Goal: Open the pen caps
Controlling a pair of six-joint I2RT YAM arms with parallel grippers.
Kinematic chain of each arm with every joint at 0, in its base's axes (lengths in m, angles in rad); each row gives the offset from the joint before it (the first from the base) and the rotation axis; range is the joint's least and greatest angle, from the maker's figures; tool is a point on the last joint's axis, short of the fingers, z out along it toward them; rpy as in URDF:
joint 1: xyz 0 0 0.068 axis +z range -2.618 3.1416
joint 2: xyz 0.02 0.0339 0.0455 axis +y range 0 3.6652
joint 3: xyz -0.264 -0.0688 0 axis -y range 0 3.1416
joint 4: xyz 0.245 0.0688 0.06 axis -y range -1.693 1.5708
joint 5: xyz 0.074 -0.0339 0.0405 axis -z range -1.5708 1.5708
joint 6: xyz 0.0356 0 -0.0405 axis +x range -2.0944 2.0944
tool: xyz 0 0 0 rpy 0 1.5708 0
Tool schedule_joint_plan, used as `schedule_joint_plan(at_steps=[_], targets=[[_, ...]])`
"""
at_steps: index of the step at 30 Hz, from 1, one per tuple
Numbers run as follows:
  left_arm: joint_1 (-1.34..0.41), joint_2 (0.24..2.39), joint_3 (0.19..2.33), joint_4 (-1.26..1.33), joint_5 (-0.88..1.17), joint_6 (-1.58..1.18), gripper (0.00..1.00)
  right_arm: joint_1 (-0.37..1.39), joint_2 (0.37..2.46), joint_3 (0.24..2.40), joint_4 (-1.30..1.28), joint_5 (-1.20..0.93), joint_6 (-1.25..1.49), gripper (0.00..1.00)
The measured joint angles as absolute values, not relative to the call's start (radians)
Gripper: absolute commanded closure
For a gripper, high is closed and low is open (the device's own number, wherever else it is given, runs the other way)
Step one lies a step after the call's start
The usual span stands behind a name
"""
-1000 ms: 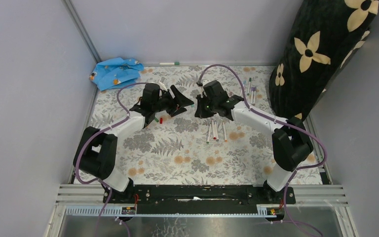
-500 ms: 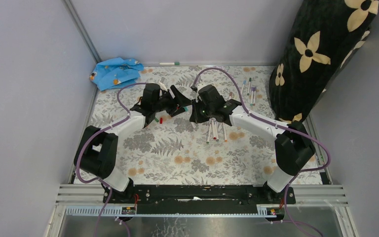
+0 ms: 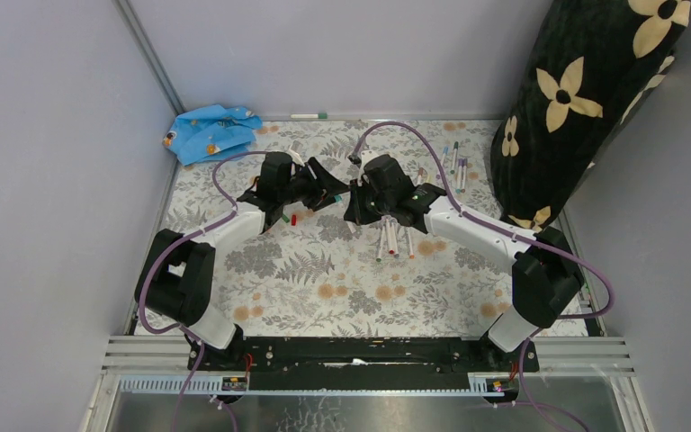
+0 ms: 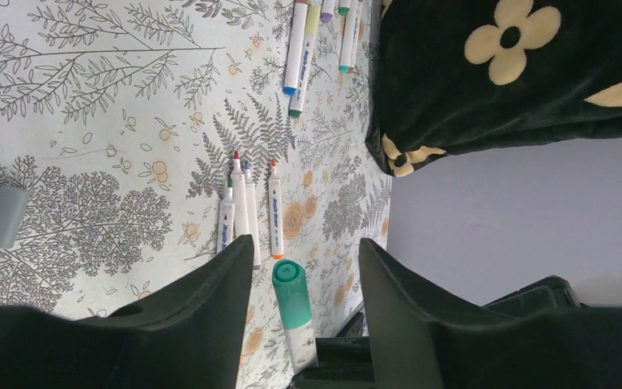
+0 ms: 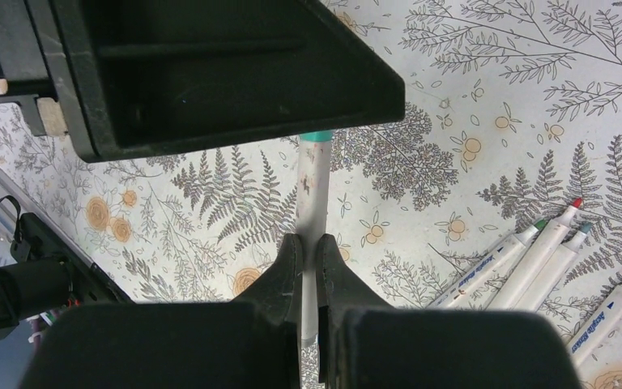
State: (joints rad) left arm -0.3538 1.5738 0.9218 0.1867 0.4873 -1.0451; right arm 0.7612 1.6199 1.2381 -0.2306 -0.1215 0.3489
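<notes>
- The right end effector (image 5: 308, 241) is clamped on the barrel of a thin white-barrelled marker pen (image 5: 311, 190), one finger pressed to each side. The pen's rear end sticks out past those fingers.
- The left end effector (image 4: 305, 247) stands with its fingers apart, one on each side of that pen's teal-green plastic cap (image 4: 290, 293). A gap shows on both sides, and the cap sits on the pen.
- In the right wrist view only a sliver of the cap shows. The rest is covered by the black body of the left end effector.
- In the top view the two end effectors meet nose to nose over the middle of the fern-patterned tabletop (image 3: 324, 288). The pen between them can just be made out there.
- Four uncapped white marker pens (image 4: 247, 215) lie side by side on the tabletop, near the right end effector.
- A small grey cylinder (image 4: 4, 215) lies apart from them; what it is cannot be told.
- A small red plastic cap (image 3: 293, 219) lies beside the left arm.
- A cluster of capped marker pens (image 3: 454, 160) lies near the black cushion with cream flowers (image 3: 585, 90). The left wrist view cuts these pens off at its top edge.
- A crumpled blue cloth (image 3: 209, 130) sits in the far left corner.
</notes>
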Motion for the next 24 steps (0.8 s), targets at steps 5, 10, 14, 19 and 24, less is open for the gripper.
schedule_joint_plan(at_steps=[5, 10, 14, 19, 24], targets=[[-0.354, 1.574, 0.922, 0.187, 0.486, -1.049, 0.60, 0.765, 1.620, 1.238, -0.226, -0.121, 0.353, 1.00], [-0.354, 1.574, 0.921, 0.187, 0.485, -1.050, 0.72, 0.769, 1.620, 1.238, -0.226, -0.115, 0.357, 1.00], [-0.354, 1.574, 0.920, 0.187, 0.482, -1.049, 0.82, 0.770, 1.620, 1.238, -0.226, -0.113, 0.358, 1.00], [-0.354, 1.573, 0.917, 0.187, 0.481, -1.052, 1.00, 0.771, 1.620, 1.237, -0.226, -0.109, 0.360, 1.00], [-0.354, 1.560, 0.910, 0.187, 0.478, -1.053, 1.00, 0.780, 1.616, 1.236, -0.226, -0.097, 0.360, 0.81]])
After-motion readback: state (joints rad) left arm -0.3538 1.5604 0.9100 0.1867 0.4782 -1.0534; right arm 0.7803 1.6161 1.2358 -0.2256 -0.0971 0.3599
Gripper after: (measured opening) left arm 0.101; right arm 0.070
